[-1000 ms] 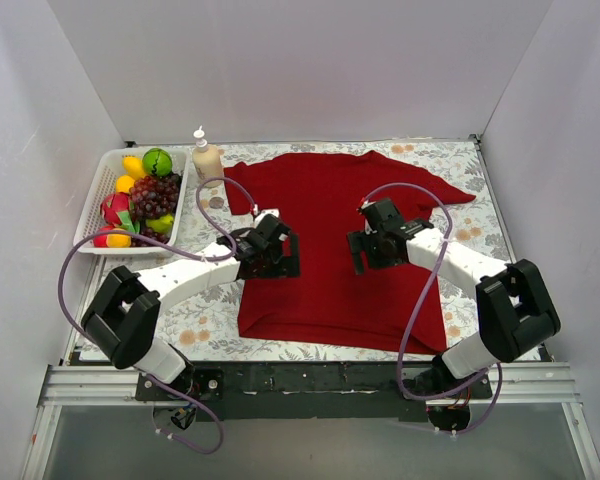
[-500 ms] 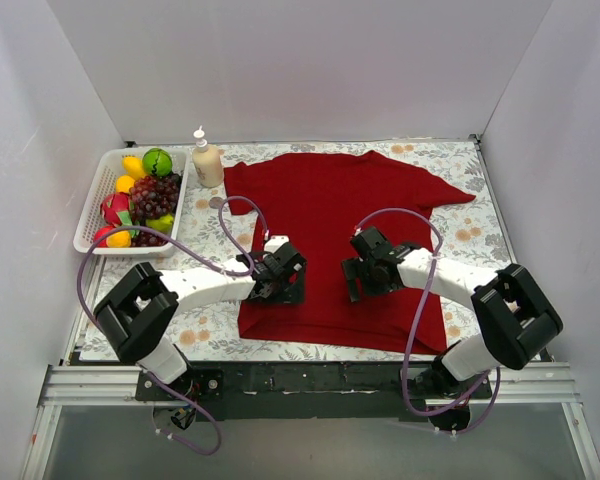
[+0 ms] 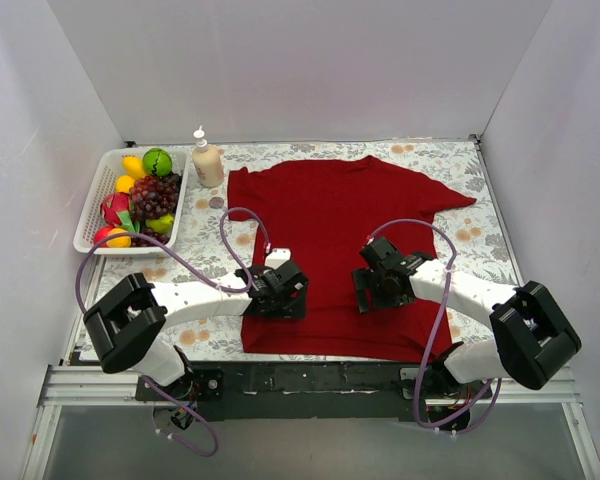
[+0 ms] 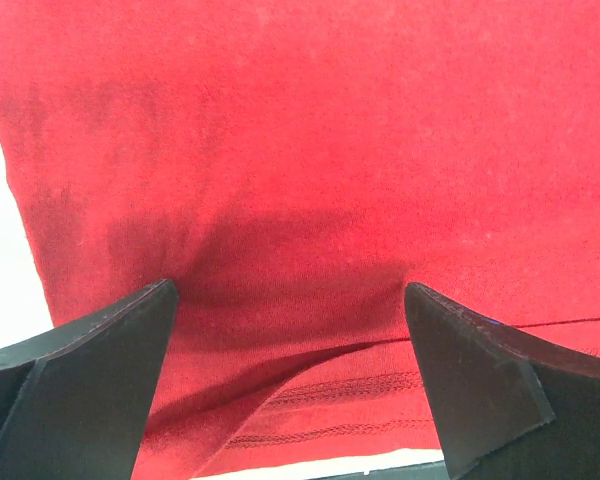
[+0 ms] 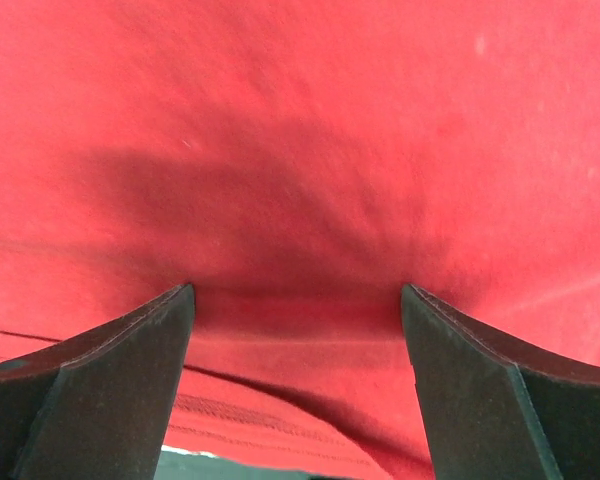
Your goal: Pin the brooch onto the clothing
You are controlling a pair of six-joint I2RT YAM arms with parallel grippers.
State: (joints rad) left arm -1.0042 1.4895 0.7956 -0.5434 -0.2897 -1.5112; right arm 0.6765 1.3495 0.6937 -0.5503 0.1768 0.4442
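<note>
The dark red T-shirt (image 3: 340, 225) lies flat on the patterned tablecloth, its hem at the near edge. The brooch (image 3: 216, 201), a tiny silvery disc, lies on the cloth just left of the shirt's left shoulder, below the bottle. My left gripper (image 3: 278, 300) is open, its tips pressed down on the shirt near the lower left hem; the left wrist view shows the gripper (image 4: 290, 287) over a fold of hem. My right gripper (image 3: 376, 290) is open, pressed on the shirt's lower right; the right wrist view shows the gripper (image 5: 297, 289) on bunched fabric. Neither holds anything.
A white basket (image 3: 92, 205) of toy fruit stands at the far left. A pump bottle (image 3: 207, 160) stands beside it at the back. White walls close in the table on three sides. The metal rail (image 3: 310, 380) runs along the near edge.
Both grippers have moved toward the near edge, and the shirt has slid that way with them. Its hem now folds under the tips. The brooch has not moved.
</note>
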